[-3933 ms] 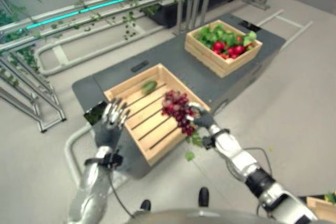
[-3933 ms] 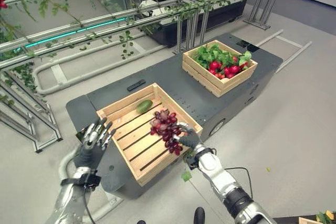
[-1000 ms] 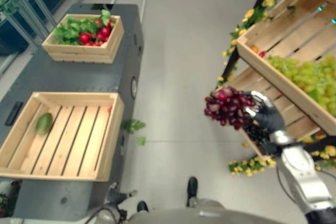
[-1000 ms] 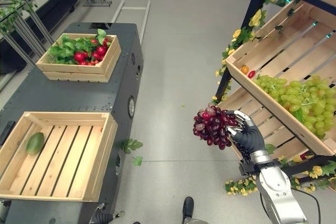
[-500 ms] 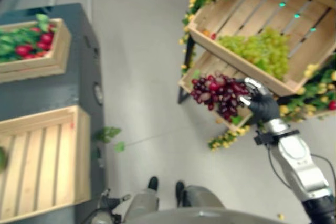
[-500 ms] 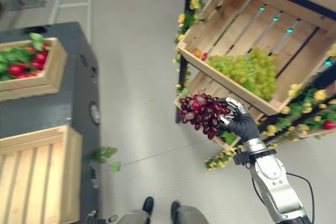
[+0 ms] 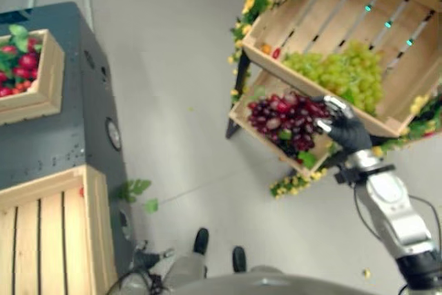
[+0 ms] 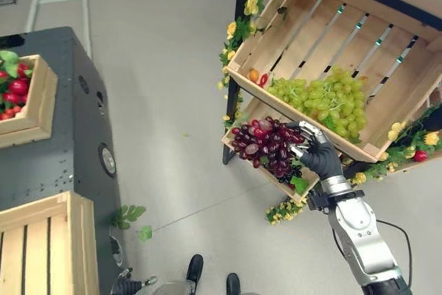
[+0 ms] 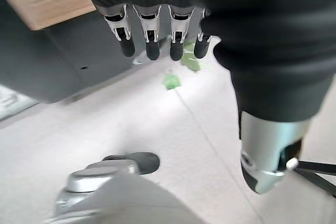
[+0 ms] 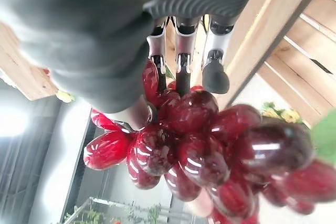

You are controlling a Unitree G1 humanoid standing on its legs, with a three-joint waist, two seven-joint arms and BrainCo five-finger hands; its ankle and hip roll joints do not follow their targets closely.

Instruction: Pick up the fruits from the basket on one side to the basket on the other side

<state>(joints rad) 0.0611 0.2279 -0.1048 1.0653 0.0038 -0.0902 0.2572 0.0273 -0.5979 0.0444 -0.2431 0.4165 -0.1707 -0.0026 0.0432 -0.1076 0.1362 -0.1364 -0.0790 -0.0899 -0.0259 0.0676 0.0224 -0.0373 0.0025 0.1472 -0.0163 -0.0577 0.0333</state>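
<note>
The right hand [image 8: 319, 155], fingers curled round the red grape bunch [image 8: 266, 144], holds it just over the lower shelf crate [image 8: 243, 144], below the green grapes [image 8: 319, 101].

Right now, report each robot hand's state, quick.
Left robot hand: open, fingers straight, holding nothing.
Right robot hand: shut on the red grape bunch, in front of the lower shelf crate.

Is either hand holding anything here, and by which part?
The right hand holds the bunch of red grapes, its fingers curled round the bunch's near end. The left hand holds nothing.
</note>
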